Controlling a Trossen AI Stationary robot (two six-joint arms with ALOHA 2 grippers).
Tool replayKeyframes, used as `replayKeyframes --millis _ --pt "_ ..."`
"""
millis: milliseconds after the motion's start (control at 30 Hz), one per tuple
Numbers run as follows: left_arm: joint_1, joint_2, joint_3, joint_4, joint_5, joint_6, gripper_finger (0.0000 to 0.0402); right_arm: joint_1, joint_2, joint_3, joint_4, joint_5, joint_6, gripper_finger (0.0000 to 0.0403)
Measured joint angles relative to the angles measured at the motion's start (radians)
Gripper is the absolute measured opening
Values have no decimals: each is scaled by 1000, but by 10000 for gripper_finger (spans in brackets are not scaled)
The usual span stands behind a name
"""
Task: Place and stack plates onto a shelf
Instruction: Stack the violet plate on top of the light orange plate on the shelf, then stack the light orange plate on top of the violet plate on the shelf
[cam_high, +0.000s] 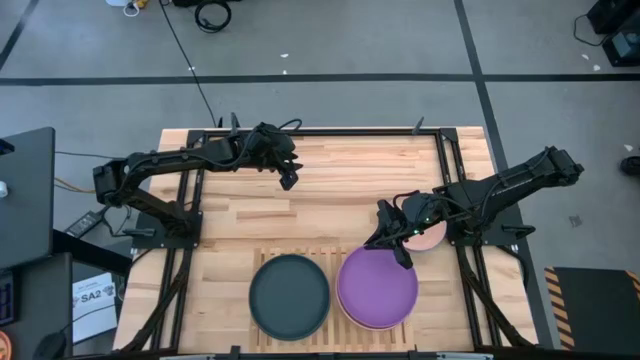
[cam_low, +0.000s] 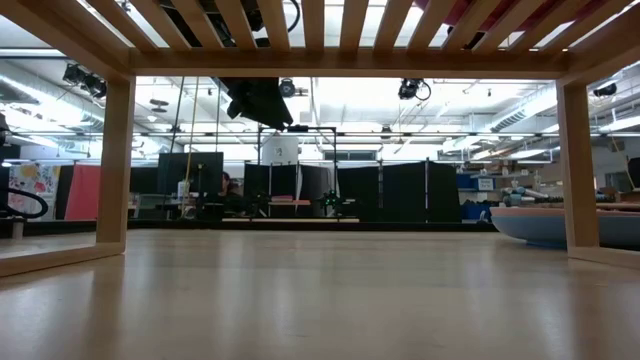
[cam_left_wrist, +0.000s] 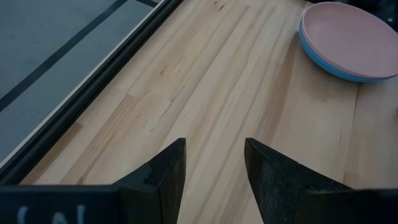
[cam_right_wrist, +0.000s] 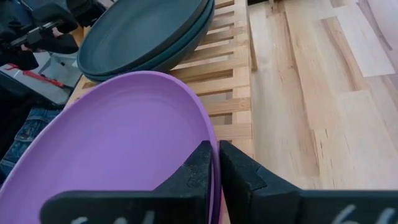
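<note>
We see the right gripper (cam_right_wrist: 214, 163) at the far rim of the purple plate (cam_high: 377, 287), its jaws nearly together and pinching that rim. The purple plate lies on the right half of the shelf (cam_high: 342, 256), seemingly atop a magenta one; the dark grey plate (cam_high: 289, 296) sits on a teal one on the left half. Just behind the right gripper a pale pink plate (cam_left_wrist: 349, 38) rests in a blue plate (cam_left_wrist: 323, 62) on the desk (cam_high: 330, 180). The left gripper (cam_left_wrist: 214, 163) hovers over bare desk — jaws apart, holding nothing.
</note>
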Motion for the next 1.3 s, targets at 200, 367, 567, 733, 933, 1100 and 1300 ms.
replayKeyframes --millis 200,367,567,733,933,1100,1300 --pt "0 0 0 0 0 0 169 0 0 0 0 -1 0 38" --pt "0 0 0 0 0 0 169 0 0 0 -1 -2 -1 46" --pt "0 0 0 0 0 0 169 0 0 0 -1 -2 0 74" --pt "0 0 0 0 0 0 169 -1 0 0 -1 -2 0 108" --pt "0 0 0 0 0 0 169 -1 0 0 -1 -2 0 150" --pt "0 0 0 0 0 0 169 -1 0 0 -1 -2 0 182" --pt "0 0 0 0 0 0 169 -1 0 0 -2 -2 0 210"
